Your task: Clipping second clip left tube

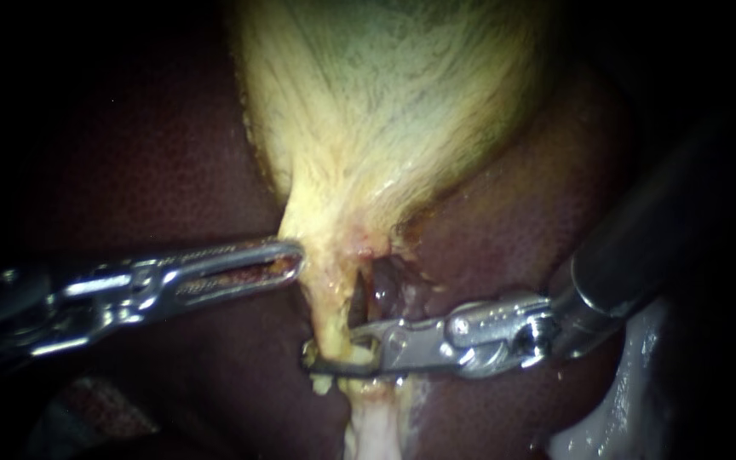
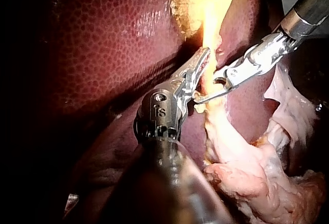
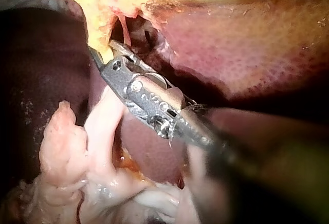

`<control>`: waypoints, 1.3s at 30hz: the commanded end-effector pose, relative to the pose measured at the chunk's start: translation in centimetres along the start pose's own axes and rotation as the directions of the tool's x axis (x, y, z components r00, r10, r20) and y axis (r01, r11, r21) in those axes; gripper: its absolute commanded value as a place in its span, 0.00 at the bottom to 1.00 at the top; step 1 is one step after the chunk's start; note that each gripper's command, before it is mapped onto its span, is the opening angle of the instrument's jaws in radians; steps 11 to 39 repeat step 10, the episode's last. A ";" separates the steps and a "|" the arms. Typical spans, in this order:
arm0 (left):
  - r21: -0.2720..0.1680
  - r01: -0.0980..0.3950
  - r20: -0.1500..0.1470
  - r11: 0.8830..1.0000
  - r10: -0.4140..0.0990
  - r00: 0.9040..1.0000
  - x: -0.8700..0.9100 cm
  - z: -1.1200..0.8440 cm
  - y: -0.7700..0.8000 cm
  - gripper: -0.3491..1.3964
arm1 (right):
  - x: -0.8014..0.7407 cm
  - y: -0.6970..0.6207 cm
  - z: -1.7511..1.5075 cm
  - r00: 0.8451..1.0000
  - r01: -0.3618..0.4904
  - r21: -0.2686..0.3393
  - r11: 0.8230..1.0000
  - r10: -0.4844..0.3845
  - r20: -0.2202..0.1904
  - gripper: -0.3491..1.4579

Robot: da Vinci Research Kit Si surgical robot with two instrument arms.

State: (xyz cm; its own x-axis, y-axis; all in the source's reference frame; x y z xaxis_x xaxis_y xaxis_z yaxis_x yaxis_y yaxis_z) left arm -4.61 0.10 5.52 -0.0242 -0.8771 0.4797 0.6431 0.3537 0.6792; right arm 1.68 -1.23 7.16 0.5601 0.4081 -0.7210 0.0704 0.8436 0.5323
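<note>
With its jaws apart astride the left tube [image 1: 325, 313] just under the neck of the gallbladder [image 1: 385, 111], my right instrument [image 1: 336, 349] looks placed but the clip seems not yet squeezed shut, while my left instrument [image 1: 294, 255], jaws together, touches that neck.

Shaft of the left instrument [image 1: 294, 255] fades into dark blur off the left edge, shaft of the right instrument [image 1: 334, 351] is blurred and cut at upper right, gallbladder [image 1: 385, 102] is cropped above, tube [image 1: 372, 430] runs out below.
</note>
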 end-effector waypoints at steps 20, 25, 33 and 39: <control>0.000 0.000 0.000 1.000 0.000 1.000 0.00 0.02 0.01 0.00 | -0.04 -0.02 0.03 1.000 -0.011 0.000 1.000 0.011 0.009 0.00; 0.000 0.000 0.000 1.000 0.000 1.000 0.00 0.02 0.01 0.00 | -0.04 -0.02 0.03 1.000 -0.011 0.000 1.000 0.011 0.009 0.00; 0.000 0.000 0.000 1.000 0.000 1.000 0.00 0.02 0.01 0.00 | -0.04 -0.02 0.03 1.000 -0.011 0.000 1.000 0.011 0.009 0.00; 0.000 0.000 0.000 1.000 0.000 1.000 0.00 0.02 0.01 0.00 | -0.04 -0.02 0.03 1.000 -0.011 0.000 1.000 0.011 0.009 0.00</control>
